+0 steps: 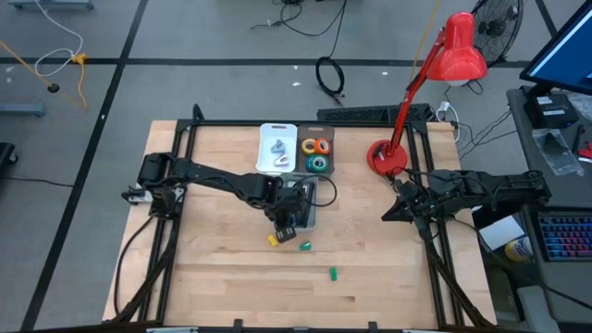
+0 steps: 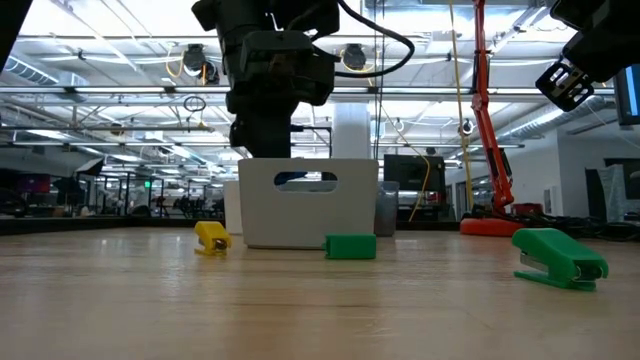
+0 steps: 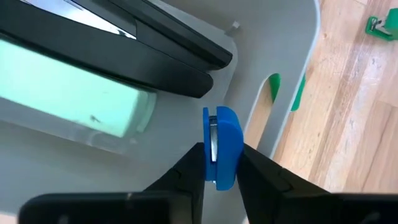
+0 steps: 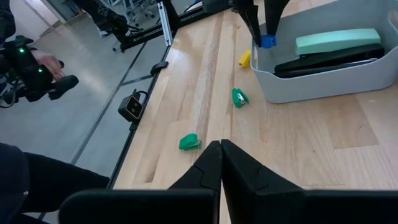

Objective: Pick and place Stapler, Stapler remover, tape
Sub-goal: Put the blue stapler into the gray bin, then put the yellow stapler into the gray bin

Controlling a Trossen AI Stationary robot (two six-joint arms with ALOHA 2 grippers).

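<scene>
The left gripper (image 3: 221, 163) hung over the grey plastic bin (image 1: 302, 205) near the middle of the wooden tabletop (image 1: 231, 268), its jaws drawn narrow onto a small blue plastic stapler, pinched between the two dark fingers (image 3: 186, 171) just inside the bin's near wall. Inside that bin lay two long staplers side by side, one pale green and one black, stretched along the bin's length.

On the tabletop in front of the bin sat three small pieces: a yellow mini stapler (image 1: 274, 240) just beside the bin's corner, a green mini stapler (image 1: 305, 246) near it, and a green mini stapler (image 1: 333, 273) farther out toward the tabletop's front edge.

Behind the bin stood a white tray (image 1: 277, 148) with greyish metal items in it that were too small to identify, and touching it a dark tray (image 1: 316, 155) holding the tape: an orange roll (image 1: 309, 146), a yellow-orange roll (image 1: 323, 146) and a green roll (image 1: 318, 164).

The right gripper (image 4: 220, 163) waited at the tabletop's right side near the base of a red desk lamp (image 1: 387, 159), jaws pressed together on nothing.
</scene>
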